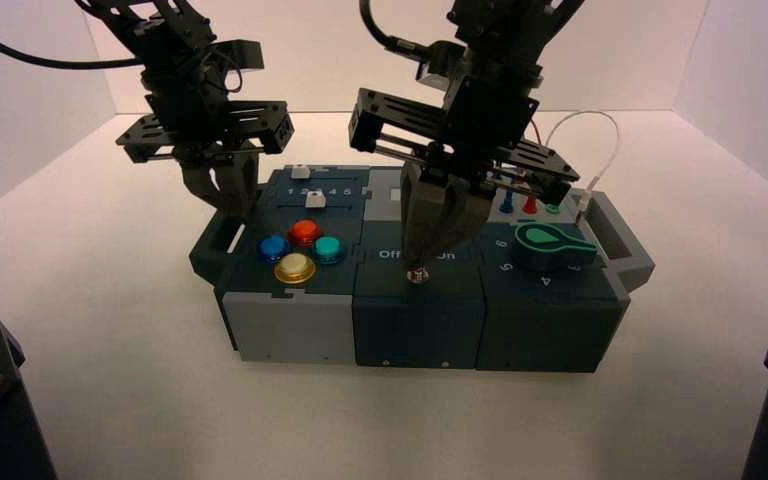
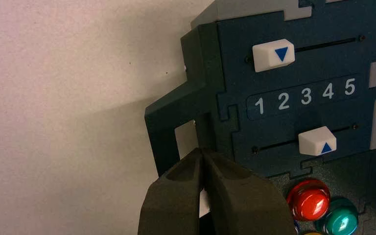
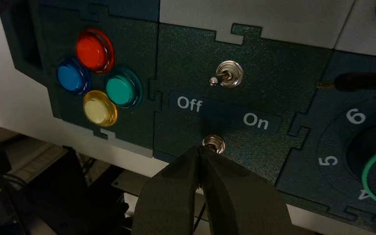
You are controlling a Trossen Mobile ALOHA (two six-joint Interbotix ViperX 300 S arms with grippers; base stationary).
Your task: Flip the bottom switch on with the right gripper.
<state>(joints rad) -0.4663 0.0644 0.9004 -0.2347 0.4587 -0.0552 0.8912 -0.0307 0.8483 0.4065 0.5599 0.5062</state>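
Bottom switch [image 1: 417, 275], a small silver toggle, sits near the front edge of the box's dark middle panel, below the Off and On lettering [image 3: 223, 112]. Right over it hangs the right gripper [image 1: 417, 262], fingers pressed together, tips right by the lever; whether they touch it I can't tell. A little farther back, the yellow [image 1: 294, 267], blue [image 1: 274, 248], teal [image 1: 328, 249] and red [image 1: 304, 233] buttons cluster on the left, with the green-topped knob [image 1: 550, 247] on the right. Beyond the lettering, the twin toggle [image 3: 229, 74] leans to Off. Above the box's left side waits the left gripper [image 1: 237, 212], closed too, near two white sliders [image 2: 317, 141].
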